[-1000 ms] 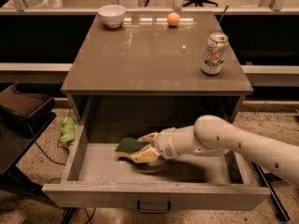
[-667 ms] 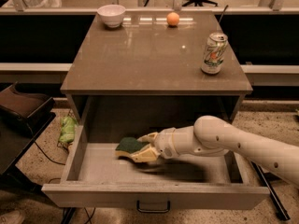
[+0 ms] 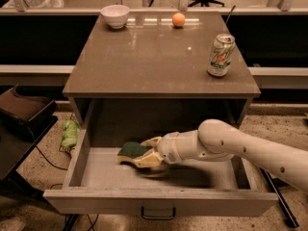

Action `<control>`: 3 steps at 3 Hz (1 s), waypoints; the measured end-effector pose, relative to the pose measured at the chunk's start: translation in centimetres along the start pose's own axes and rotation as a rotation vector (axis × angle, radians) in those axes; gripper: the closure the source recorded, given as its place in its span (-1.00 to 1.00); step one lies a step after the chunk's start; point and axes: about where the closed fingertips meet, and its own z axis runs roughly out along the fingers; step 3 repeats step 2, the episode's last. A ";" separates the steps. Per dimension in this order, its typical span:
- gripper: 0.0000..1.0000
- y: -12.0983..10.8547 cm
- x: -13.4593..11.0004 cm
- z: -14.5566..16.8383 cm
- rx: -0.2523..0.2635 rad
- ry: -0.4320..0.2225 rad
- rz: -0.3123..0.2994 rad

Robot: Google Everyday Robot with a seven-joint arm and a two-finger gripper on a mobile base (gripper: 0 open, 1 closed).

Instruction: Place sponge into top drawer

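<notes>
Sponge [image 3: 132, 150] being released by the gripper [image 3: 144, 154], both hanging inside the open top drawer [image 3: 159, 202], its floor lying just beneath.

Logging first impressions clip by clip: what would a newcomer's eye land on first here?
The white arm reaches into the open top drawer, its gripper letting go of the sponge low inside it. Above, the cabinet top holds a soda can at right, a white bowl and an orange round thing at the back.
</notes>
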 end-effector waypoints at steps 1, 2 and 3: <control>-0.84 0.2 0.0 0.2 -0.005 0.000 -0.001; -1.00 0.2 -0.1 0.3 -0.007 0.001 -0.002; -1.00 0.2 -0.1 0.3 -0.007 0.001 -0.002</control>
